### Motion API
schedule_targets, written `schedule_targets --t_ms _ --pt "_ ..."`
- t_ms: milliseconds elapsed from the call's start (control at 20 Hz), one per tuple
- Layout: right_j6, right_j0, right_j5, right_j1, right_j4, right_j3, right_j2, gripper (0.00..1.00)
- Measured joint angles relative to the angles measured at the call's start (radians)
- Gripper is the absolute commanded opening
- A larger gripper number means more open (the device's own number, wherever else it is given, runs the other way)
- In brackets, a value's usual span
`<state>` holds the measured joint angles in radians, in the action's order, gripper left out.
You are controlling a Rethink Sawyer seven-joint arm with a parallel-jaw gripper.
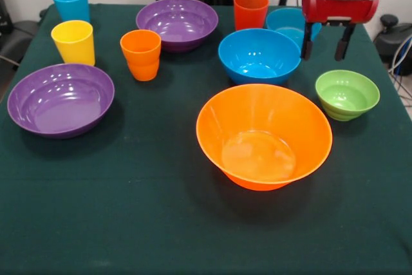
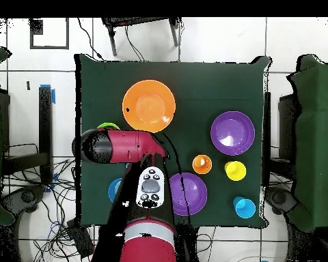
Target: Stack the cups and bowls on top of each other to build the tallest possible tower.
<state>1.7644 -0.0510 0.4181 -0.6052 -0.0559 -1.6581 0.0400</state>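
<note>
Dark green cloth covers the desk [image 1: 129,223], whose near strip is bare in front of the large orange bowl [image 1: 264,134]; nothing is stacked. Behind it stand 2 purple bowls [image 1: 60,98], the green bowl [image 1: 347,93], the blue bowl [image 1: 259,55] and 4 cups [image 1: 140,53]. The gripper [image 1: 326,42] hangs open and empty, partly hiding the light blue bowl [image 1: 288,22]; overhead, the arm [image 2: 122,147] covers several bowls.

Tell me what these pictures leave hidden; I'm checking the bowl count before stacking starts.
- Translucent light blue bowl: front view, partly behind the gripper and the deep blue bowl.
- Small green bowl: overhead view, only a sliver past the arm.
- Deep blue bowl and red-orange cup: overhead view, covered by the arm.
</note>
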Motion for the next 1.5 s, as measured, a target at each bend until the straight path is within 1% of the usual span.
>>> schedule_targets --t_ms 500,800,1150,1500 --pt "0.000 0.008 -0.025 0.000 0.000 -0.057 -0.005 1.00" --pt "0.000 0.017 -0.033 -0.001 0.000 -0.072 -0.011 1.00" --pt "0.000 0.057 -0.033 -0.001 0.000 -0.077 -0.041 1.00" --pt "0.000 0.085 -0.051 -0.001 0.000 -0.107 -0.061 1.00"
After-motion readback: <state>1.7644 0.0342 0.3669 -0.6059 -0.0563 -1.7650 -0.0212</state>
